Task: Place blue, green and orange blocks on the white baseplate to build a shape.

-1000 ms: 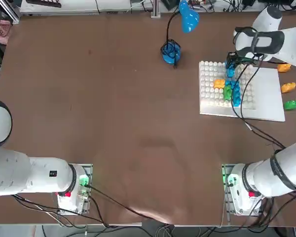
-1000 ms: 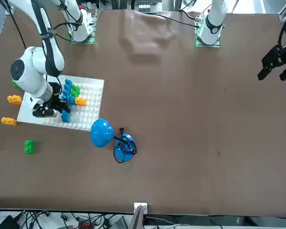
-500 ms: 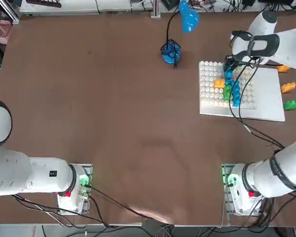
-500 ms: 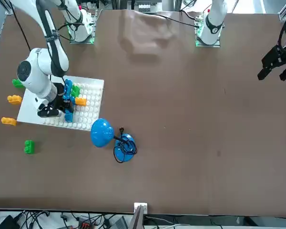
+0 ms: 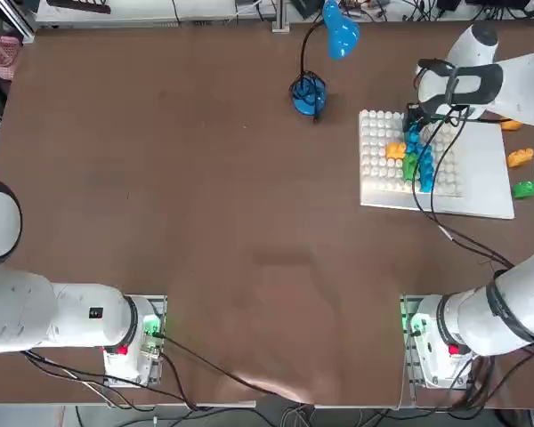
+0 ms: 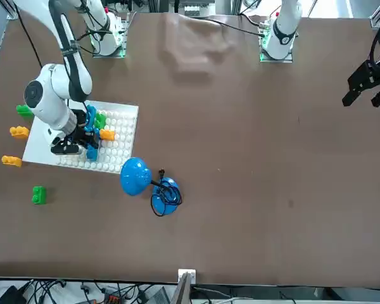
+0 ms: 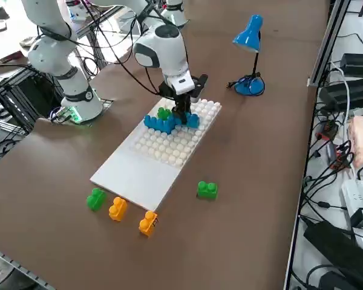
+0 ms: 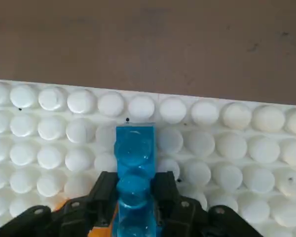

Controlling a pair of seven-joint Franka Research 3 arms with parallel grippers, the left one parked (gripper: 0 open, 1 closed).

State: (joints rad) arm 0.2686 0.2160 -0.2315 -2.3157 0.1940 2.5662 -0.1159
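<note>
At two o'clock on the counter, the white baseplate lay with a blue column, a green and an orange brick already joined on its studded half, spare blocks waiting off its three o'clock edge. Directly above the column's twelve o'clock end, the right hand was clamped narrowly on a blue block, apparently pressing it onto the studs to lengthen the shape.

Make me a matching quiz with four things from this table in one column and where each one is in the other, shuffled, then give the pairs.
Things
1. blue brick
2. blue desk lamp
3. green brick
4. orange brick

Places
A. alone on the bare table near the white baseplate
B. pinched in the right gripper
C. on the baseplate studs, joined to the blue column
D. standing beyond the baseplate

Pairs: 1-B, 2-D, 3-A, 4-C
</note>
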